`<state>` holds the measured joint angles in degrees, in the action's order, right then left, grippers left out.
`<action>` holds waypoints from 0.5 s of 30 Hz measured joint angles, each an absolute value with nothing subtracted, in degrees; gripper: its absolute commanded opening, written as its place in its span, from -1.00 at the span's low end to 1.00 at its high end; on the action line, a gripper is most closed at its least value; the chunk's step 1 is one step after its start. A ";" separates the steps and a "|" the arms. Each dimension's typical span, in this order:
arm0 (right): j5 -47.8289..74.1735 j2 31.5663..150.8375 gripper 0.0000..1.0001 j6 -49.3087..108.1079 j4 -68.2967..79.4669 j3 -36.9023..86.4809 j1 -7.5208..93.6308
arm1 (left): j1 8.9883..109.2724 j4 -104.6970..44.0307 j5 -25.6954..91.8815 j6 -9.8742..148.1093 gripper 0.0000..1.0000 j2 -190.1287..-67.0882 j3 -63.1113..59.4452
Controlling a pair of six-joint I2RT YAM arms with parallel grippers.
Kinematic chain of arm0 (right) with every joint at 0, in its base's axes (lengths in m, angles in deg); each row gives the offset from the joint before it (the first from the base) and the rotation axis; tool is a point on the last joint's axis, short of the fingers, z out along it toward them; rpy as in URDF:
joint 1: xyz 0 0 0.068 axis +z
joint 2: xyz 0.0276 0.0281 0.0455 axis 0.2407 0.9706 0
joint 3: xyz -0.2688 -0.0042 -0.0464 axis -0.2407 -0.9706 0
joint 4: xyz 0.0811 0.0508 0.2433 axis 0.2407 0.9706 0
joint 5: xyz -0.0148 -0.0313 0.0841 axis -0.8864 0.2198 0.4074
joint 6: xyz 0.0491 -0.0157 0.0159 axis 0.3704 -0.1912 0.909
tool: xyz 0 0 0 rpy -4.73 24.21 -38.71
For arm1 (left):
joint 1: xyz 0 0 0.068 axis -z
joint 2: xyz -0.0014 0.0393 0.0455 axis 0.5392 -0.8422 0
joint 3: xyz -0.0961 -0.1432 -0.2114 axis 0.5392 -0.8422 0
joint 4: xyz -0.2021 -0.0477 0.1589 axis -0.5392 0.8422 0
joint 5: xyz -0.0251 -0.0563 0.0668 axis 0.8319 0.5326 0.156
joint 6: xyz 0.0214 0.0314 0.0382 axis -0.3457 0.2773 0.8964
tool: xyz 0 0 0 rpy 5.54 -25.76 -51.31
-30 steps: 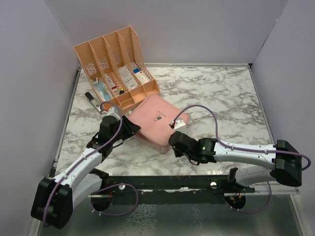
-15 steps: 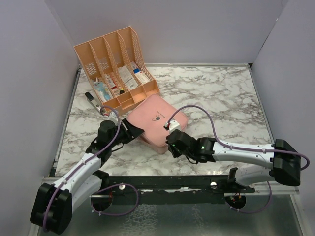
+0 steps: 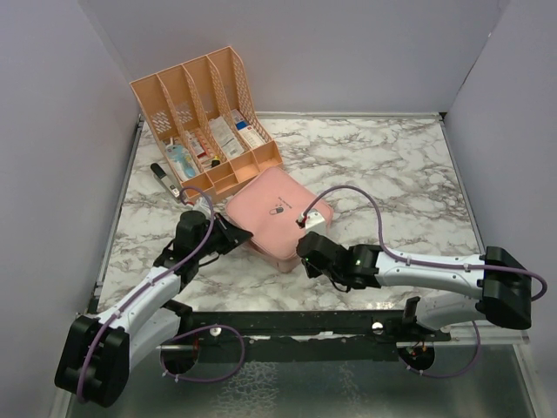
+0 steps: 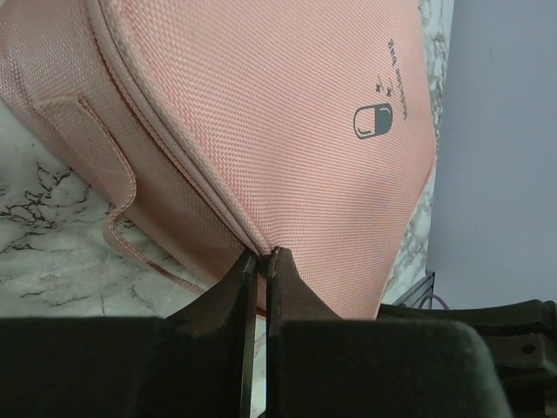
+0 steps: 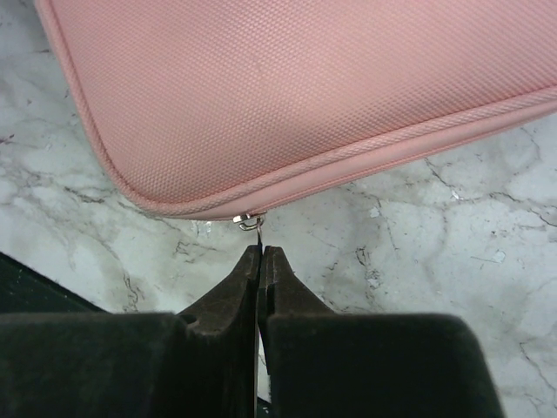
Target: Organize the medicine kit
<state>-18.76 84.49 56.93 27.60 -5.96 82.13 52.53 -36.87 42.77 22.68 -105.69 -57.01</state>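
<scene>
Currently: medicine kit (image 3: 277, 212) lies flat, lid up, on the marble surface (image 3: 392, 174), just in front of the peach organizer (image 3: 202, 109). Left pincer (image 4: 261, 255) closed tight, tips against the kit's zip seam on its left side; whether anything is pinched there, cannot tell. Right pincer (image 5: 259, 250) closed narrow on the metal zip pull (image 5: 249, 219) at the kit's near corner.

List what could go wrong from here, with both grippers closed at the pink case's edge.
1. The right gripper pinches only the tip of the thin zipper pull, so it may slip out when pulled.
2. The left gripper nips just the seam of the medicine kit, so the case may slide rather than unzip, possibly into the peach organizer close behind.
</scene>
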 measured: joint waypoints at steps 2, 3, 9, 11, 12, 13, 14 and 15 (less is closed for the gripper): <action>-20.21 84.49 -0.99 58.20 28.15 -5.94 82.07 | 52.53 -36.22 42.74 23.01 -1.00 -105.67 -56.66; -20.93 84.47 -0.99 58.66 28.37 -5.94 82.02 | 52.53 -36.00 42.72 23.22 -1.00 -105.56 -56.59; -23.16 84.01 -0.99 59.23 29.33 -5.94 79.58 | 52.62 -33.16 42.61 24.69 -1.00 -104.31 -55.92; -23.31 83.90 -0.99 58.70 29.39 -5.94 77.48 | 52.62 -32.61 42.57 25.08 -1.00 -103.86 -55.92; -23.33 83.90 -0.99 58.42 29.39 -5.94 76.38 | 52.62 -32.52 42.55 25.17 -1.00 -103.79 -55.92; -23.29 83.90 -0.99 58.16 29.33 -5.94 75.27 | 52.62 -32.46 42.55 25.30 -1.00 -103.77 -55.92; -23.11 83.86 -0.99 57.76 29.20 -5.98 73.91 | 52.62 -32.46 42.55 25.39 -1.00 -103.77 -55.92; -22.76 83.79 -0.99 57.13 28.96 -6.11 72.14 | 52.62 -32.46 42.55 25.52 -1.00 -103.77 -55.92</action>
<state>-22.76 83.79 57.13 28.96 -6.11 72.14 52.62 -32.46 42.55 25.52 -103.77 -55.92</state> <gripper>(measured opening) 0.010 0.054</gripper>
